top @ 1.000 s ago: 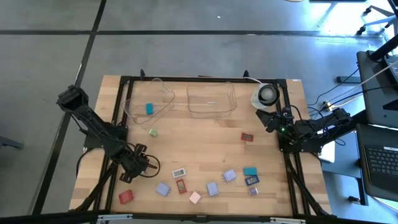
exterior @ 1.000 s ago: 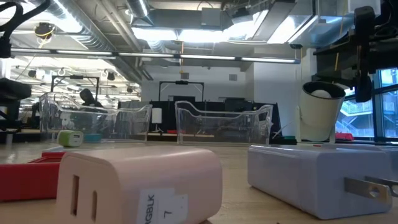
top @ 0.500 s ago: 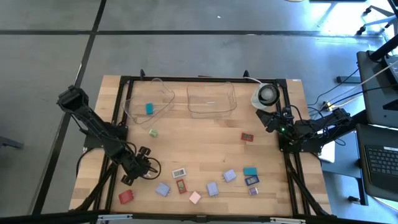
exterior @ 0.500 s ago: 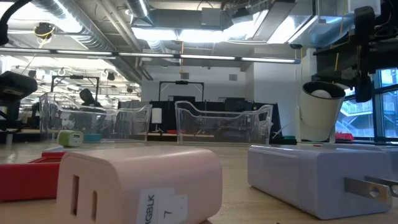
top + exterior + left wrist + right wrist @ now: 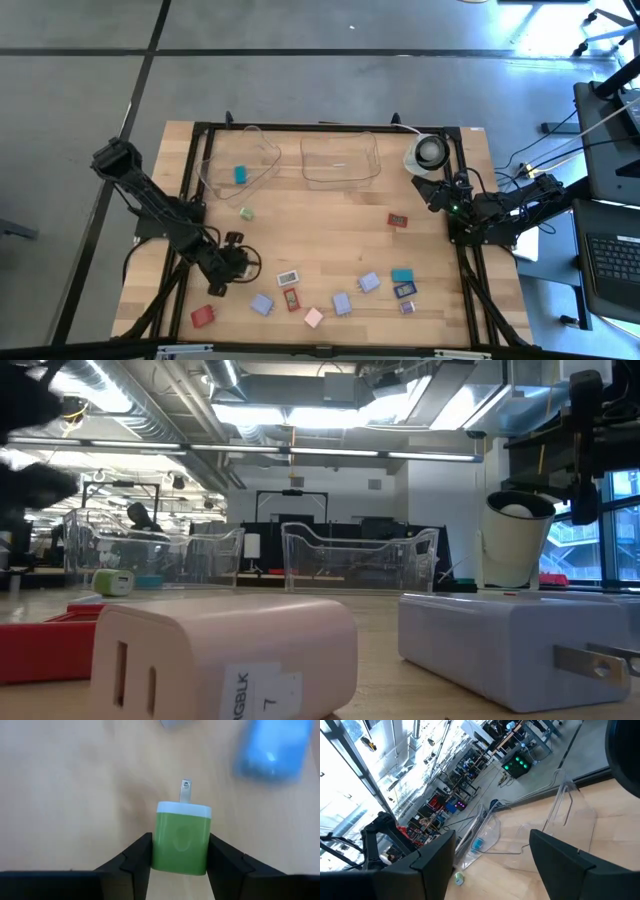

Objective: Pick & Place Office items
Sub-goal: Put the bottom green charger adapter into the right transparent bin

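The left gripper has shifted slightly at lower left of the high view, fingers now seemingly clamping a green block, ready for lifting.

My left claw sits at the lower left of the table, fingers on either side of a plug block. Most blocks lie along the lower middle. Two trays stand side by side at the top edge. My right claw waits at the right edge.
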Available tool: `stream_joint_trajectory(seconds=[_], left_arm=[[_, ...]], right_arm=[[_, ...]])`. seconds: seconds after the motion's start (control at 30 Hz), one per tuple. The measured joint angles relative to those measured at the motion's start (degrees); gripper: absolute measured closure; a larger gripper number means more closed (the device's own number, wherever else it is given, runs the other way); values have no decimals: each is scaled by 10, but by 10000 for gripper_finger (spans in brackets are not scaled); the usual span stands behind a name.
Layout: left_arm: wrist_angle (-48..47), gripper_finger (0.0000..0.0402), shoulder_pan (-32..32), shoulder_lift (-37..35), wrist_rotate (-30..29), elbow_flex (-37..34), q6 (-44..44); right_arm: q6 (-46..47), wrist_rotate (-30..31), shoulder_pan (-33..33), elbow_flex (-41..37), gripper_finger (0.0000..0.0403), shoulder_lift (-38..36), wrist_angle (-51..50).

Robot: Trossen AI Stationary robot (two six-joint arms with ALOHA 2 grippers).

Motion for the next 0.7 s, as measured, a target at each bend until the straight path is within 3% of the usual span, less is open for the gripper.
stream_joint_trajectory(seconds=[0.27, 0.37, 0.53, 0.7], left_arm=[[17, 252, 82, 0, -241, 65, 154], [63, 251, 133, 0, -292, 89, 220], [266, 250, 232, 0, -294, 107, 329], [543, 250, 323, 0, -190, 107, 423]], right_arm=[[-16, 0, 0, 0, 145, 0, 0], [-41, -6, 0, 0, 145, 0, 2], [-111, -41, 0, 0, 145, 0, 42], [-160, -45, 0, 0, 145, 0, 69]])
